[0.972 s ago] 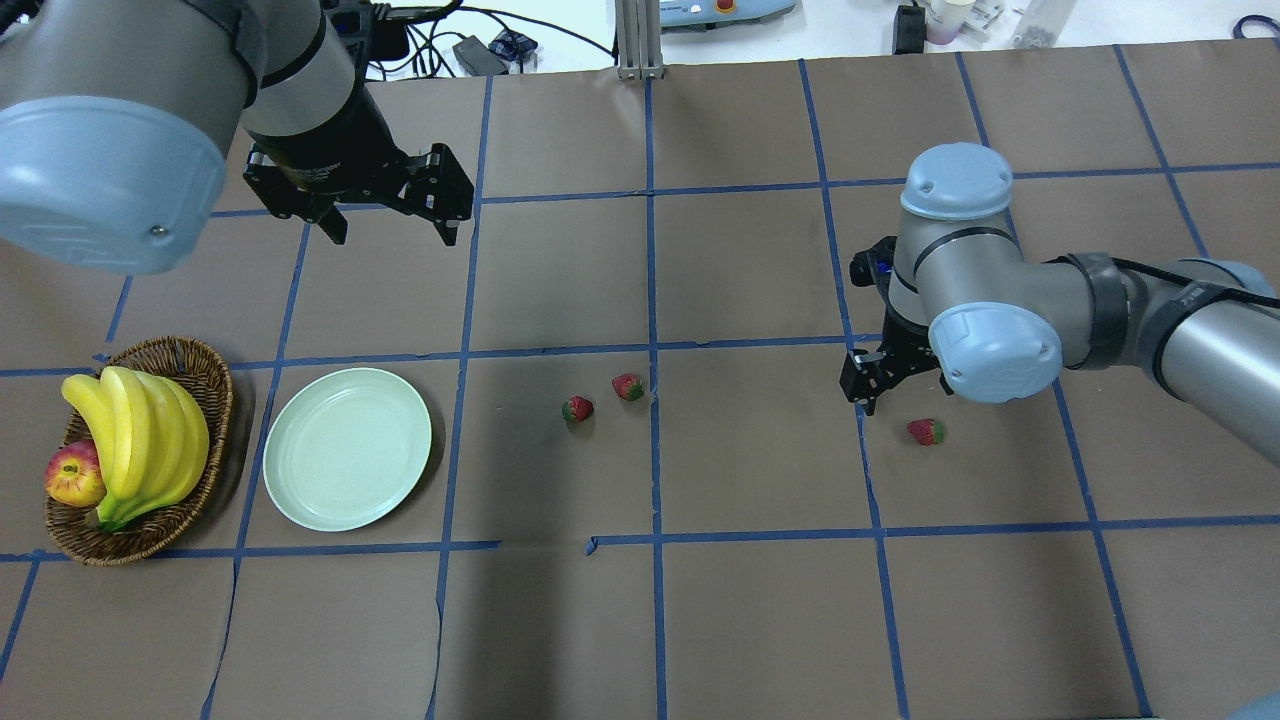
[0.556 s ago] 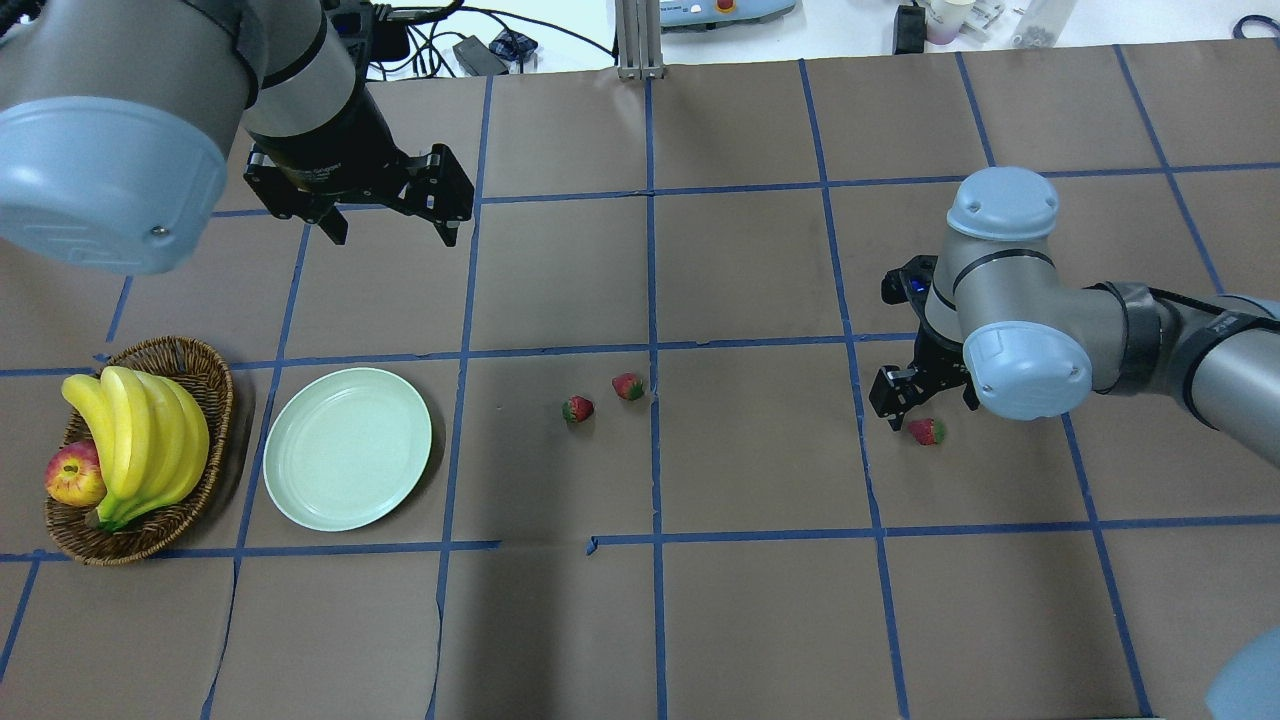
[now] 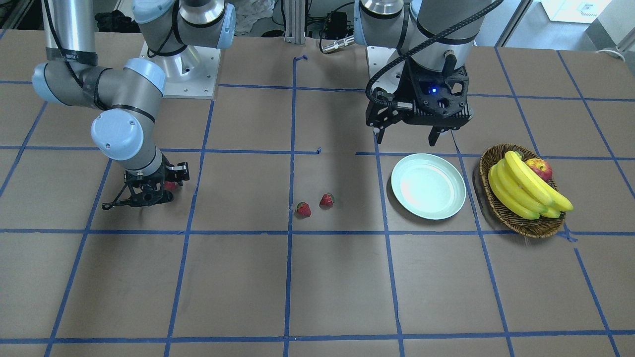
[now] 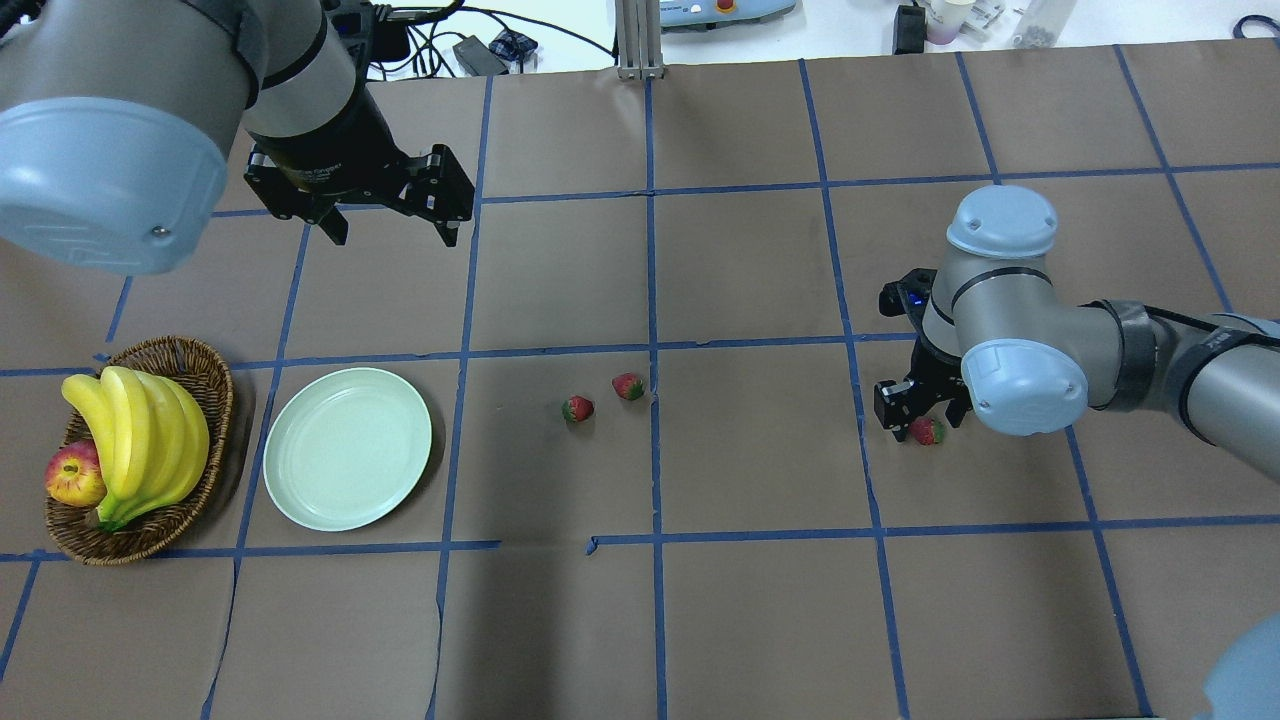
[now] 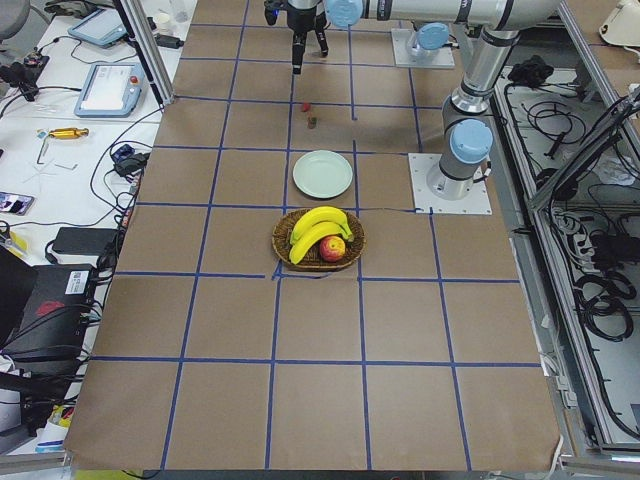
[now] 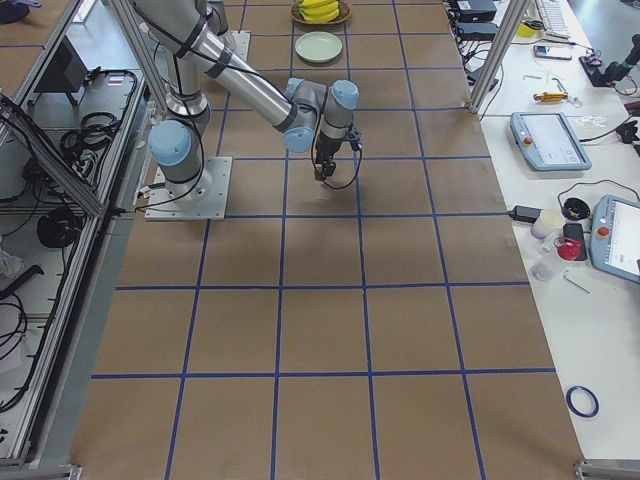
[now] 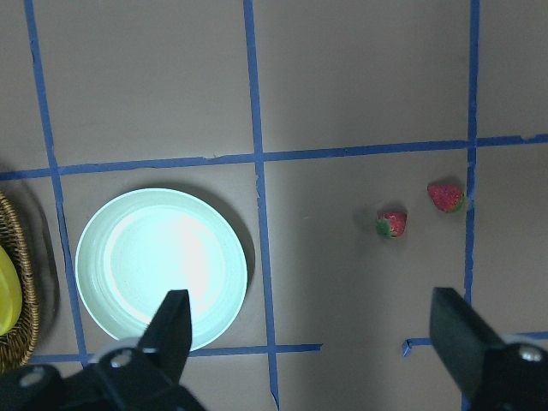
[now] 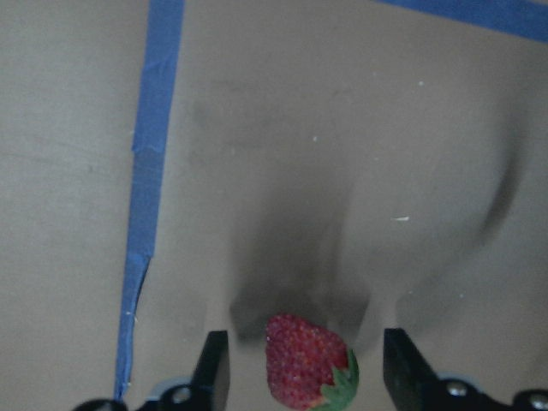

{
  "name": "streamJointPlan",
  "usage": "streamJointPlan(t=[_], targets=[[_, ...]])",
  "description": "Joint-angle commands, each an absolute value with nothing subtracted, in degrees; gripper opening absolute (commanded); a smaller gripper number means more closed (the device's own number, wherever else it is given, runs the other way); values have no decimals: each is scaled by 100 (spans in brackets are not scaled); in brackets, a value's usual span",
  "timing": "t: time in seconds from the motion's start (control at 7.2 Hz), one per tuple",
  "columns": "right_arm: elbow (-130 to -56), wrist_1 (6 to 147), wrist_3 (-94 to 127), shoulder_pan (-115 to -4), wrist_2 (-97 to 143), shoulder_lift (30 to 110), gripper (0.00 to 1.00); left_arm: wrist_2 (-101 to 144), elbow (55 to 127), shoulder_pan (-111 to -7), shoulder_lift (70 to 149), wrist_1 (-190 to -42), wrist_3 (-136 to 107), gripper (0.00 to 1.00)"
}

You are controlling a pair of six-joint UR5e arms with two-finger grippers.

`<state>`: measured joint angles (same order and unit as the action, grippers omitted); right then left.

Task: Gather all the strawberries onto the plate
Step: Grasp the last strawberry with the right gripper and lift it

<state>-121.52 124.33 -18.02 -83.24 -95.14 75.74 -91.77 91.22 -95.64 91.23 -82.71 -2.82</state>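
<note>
**The right claw now sits around the last strawberry**

On the left, the basket point(image 4: 205, 378) with its bananas point(image 4: 140, 440) and apple point(image 4: 72, 475) has not moved. The plate point(image 4: 347, 448) next to it is in the same spot, and nothing is on it yet. The left claw point(image 4: 394, 236) hangs high over the table point(image 4: 760, 620) near the plate, just as it did a second ago. It is open wide and holds nothing.

In the middle, the two strawberries point(image 4: 577, 408) point(image 4: 627, 386) lie close together, well apart from the plate. They have not moved.

The big change is on the right. The right claw point(image 4: 918, 415) has slid over and come down on the third strawberry point(image 8: 306, 372). A second ago it was beside the berry. Now one of its fingers point(image 8: 214, 372) is on each side. The claw is open, with a small gap on both sides, so it has no hold yet. I think the squeeze comes next, then a long carry to the plate.

From above, the arm's round joint point(image 4: 1020, 385) hides one finger. The wrist picture shows the fingertips, but I cannot tell if they touch the table.
</note>
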Motion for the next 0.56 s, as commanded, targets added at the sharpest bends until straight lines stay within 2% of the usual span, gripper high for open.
streamJointPlan(t=[0.0, 0.14, 0.42], targets=[[-12164, 12437, -1776, -8332, -9492, 7567, 16, -9176, 9114, -9562, 9123, -8271, -281, 100], [-12155, 12532, -1741, -8332, -9492, 7576, 11, -9176, 9114, -9571, 9123, -8271, -290, 100], [-11884, 12560, -894, -8384, -9170, 7620, 12, -9176, 9114, -9563, 9123, -8271, -281, 100]])
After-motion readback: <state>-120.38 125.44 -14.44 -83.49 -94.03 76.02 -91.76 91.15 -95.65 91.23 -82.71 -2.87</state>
